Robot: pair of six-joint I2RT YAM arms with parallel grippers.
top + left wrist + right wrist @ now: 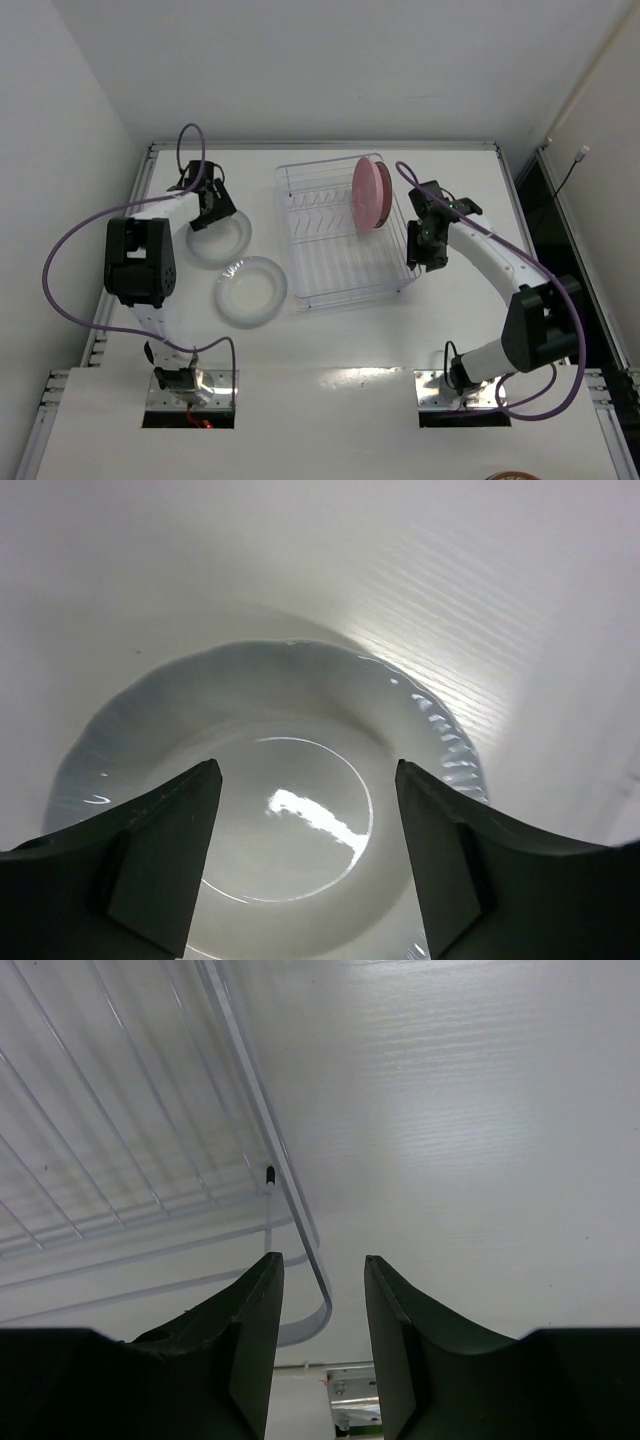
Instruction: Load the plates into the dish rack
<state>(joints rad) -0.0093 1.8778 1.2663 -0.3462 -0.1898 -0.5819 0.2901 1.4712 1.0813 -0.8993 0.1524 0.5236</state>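
The left gripper (214, 210) (305, 770) hangs with its jaws spread wide and nothing between them. Directly beneath it a translucent whitish plate (220, 240) (270, 695) lies flat on the white table (330, 350). In the wrist view the plate's shiny centre fills the gap between the two dark fingers (165, 850); whether their tips touch it cannot be told. A little to this claw's right, and back toward the arm bases, a second translucent plate (250, 290) lies flat, just beside the first.

The right gripper (424, 250) (322, 1265) has its jaws parted by a narrow gap and grips nothing. Just below and ahead of its tips runs the rounded corner of the dish rack (345, 292) (270, 1165), whose wire rim shows through that gap in the wrist view. From there the rack spreads away to this claw's left. Farther off, beyond the claw and to its left, a pink plate (370, 192) stands on edge at the rack's far end.
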